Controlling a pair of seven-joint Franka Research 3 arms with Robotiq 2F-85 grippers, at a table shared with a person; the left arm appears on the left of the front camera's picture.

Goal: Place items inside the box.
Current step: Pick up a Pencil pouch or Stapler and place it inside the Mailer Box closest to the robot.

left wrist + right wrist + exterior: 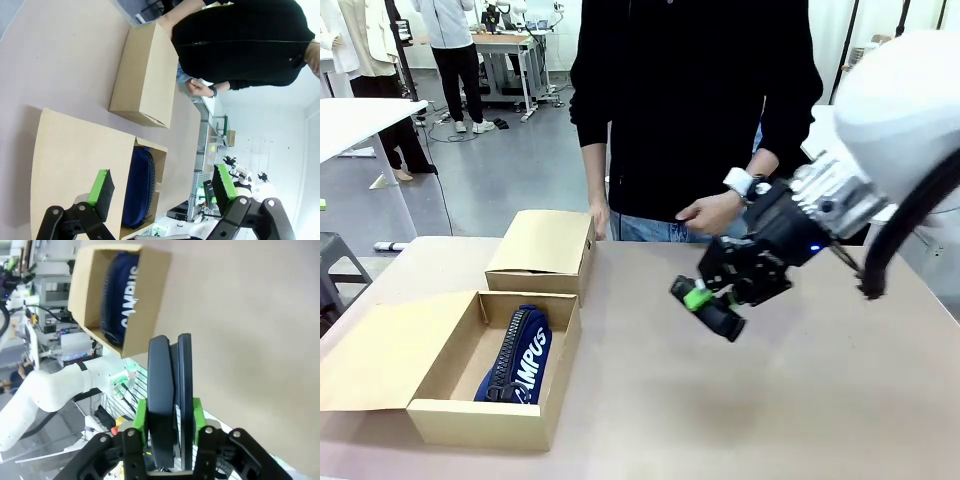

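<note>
Front view: the right end effector hangs above the middle of the tabletop, pinching a black stapler between its green pads. The open box sits well apart at the near left. A navy pouch lies along the box's right side, and a second, closed box stands just beyond it. The person's hand is close behind the arm, so a quick swing could brush it.

Left wrist view: the left end effector is spread and empty, poised over the open box's flap. If it waits there, the two arms could meet above the box.

Right wrist view: the stapler stands lengthwise between the pads, and much of it sticks out past them. A grip like that may let it pivot or slip during the carry. The free room in the box looks to be the strip beside the pouch. A release from too high or off-line could clip the wall or land on the pouch.
</note>
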